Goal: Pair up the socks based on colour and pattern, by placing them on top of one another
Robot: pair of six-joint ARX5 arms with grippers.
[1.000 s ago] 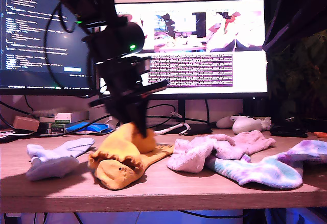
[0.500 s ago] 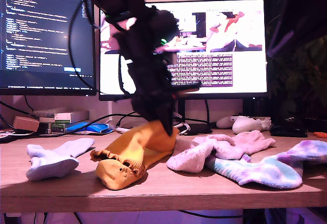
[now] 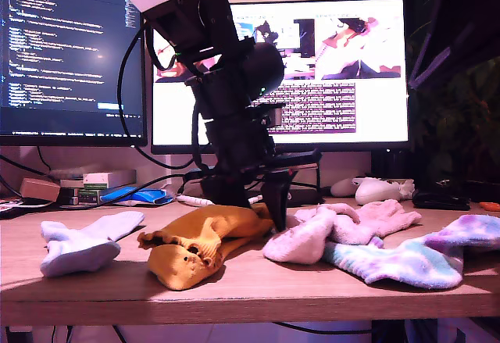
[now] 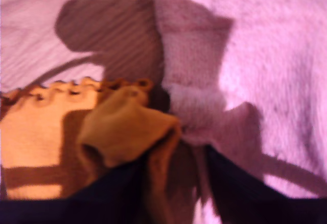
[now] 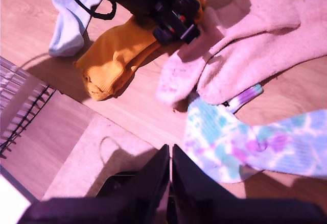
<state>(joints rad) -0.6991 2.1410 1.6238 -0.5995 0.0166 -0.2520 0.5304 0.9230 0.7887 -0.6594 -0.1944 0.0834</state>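
Note:
The mustard-orange socks [image 3: 205, 237] with frilly cuffs lie in a heap left of centre in the exterior view. My first gripper [image 3: 254, 210] stands open at their end, right beside the fluffy pink socks [image 3: 336, 224]. In the first wrist view a fold of orange sock [image 4: 125, 127] lies loose between my first gripper's [image 4: 176, 183] dark fingers, with pink sock [image 4: 196, 106] touching it. A lavender-white sock [image 3: 84, 243] lies at the exterior view's left. The tie-dye socks [image 3: 406, 259] lie at its right. My second gripper [image 5: 170, 180] hangs shut and empty high above the tie-dye sock [image 5: 240, 142].
Two lit monitors [image 3: 312, 69] stand behind the table with cables under them. A white controller [image 3: 379, 191] sits at the exterior view's back right, and small boxes [image 3: 94, 183] at its back left. The table's front edge [image 3: 250, 308] runs close below the socks.
My first gripper moved toward the exterior view's right and came down to the table. The orange sock that hung from it now lies flat, and the jaws have opened.

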